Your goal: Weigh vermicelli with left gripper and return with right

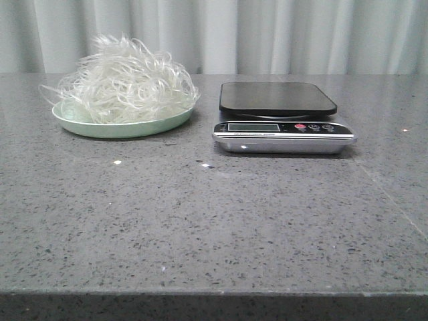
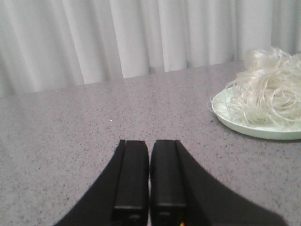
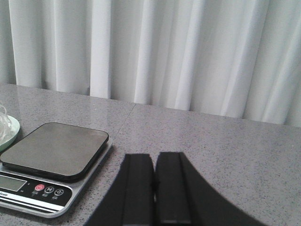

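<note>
The vermicelli (image 1: 124, 83) is a fluffy white tangle heaped on a pale green plate (image 1: 100, 127) at the back left of the table. It shows in the left wrist view too, vermicelli (image 2: 265, 94) on the plate (image 2: 249, 127). My left gripper (image 2: 149, 143) is shut and empty, low over bare table well short of the plate. A kitchen scale (image 1: 281, 117) with a black platform stands to the right of the plate, its platform bare. My right gripper (image 3: 155, 155) is shut and empty, beside the scale (image 3: 51, 150). Neither arm appears in the front view.
White curtains hang behind the grey speckled stone table (image 1: 214, 221). The scale's front panel holds a display (image 1: 253, 127) and a red button (image 1: 300, 126). A few small white crumbs (image 1: 117, 162) lie in front of the plate.
</note>
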Controlling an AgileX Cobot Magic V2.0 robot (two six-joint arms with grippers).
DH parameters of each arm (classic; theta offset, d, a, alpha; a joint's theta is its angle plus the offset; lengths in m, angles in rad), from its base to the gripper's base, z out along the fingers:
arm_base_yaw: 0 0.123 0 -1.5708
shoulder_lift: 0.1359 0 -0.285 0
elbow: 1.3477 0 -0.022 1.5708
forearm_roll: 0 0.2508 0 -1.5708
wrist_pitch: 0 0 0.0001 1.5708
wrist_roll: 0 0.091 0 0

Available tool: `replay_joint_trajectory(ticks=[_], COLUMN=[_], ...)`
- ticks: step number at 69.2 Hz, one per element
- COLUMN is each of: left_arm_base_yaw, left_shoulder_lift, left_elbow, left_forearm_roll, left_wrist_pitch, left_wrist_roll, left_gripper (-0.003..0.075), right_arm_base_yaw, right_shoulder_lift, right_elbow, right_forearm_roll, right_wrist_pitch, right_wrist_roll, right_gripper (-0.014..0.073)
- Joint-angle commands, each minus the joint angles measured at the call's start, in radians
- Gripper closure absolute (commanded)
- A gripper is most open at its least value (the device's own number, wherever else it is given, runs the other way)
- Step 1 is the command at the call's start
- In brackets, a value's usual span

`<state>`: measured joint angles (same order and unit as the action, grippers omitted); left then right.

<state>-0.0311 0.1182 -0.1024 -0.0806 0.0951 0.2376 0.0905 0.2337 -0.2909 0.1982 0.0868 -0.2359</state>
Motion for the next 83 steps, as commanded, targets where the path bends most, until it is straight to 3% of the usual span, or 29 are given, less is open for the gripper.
replay_joint_trajectory(ticks=[1,7,10,83], left_arm_base_yaw=[0.003,0.003,0.003,0.003], left_shoulder_lift=[-0.074,-0.150,-0.139,-0.143], left_elbow=[0.051,0.116,0.112,0.112], left_forearm_roll=[0.004,0.004,0.014,0.025], left_wrist_pitch=[-0.070,-0.072,-0.029,-0.040], left_wrist_roll=[-0.011,-0.011,-0.012,-0.017], left_gripper=[0.0584,0.0584,0.0584,0.0584], right_arm_base_yaw=[-0.005,-0.005,-0.005,-0.005], right_shoulder_lift=[0.006,0.006,0.006,0.006], right_elbow=[-0.028,-0.028,-0.028,-0.028], right_forearm_roll=[0.006,0.006,0.006,0.006], right_wrist_pitch=[-0.087,-0.087,-0.082,-0.082], right_wrist_roll=[0.001,0.001,0.001,0.001], right_gripper=[0.0443,0.0443,0.0443,0.0443])
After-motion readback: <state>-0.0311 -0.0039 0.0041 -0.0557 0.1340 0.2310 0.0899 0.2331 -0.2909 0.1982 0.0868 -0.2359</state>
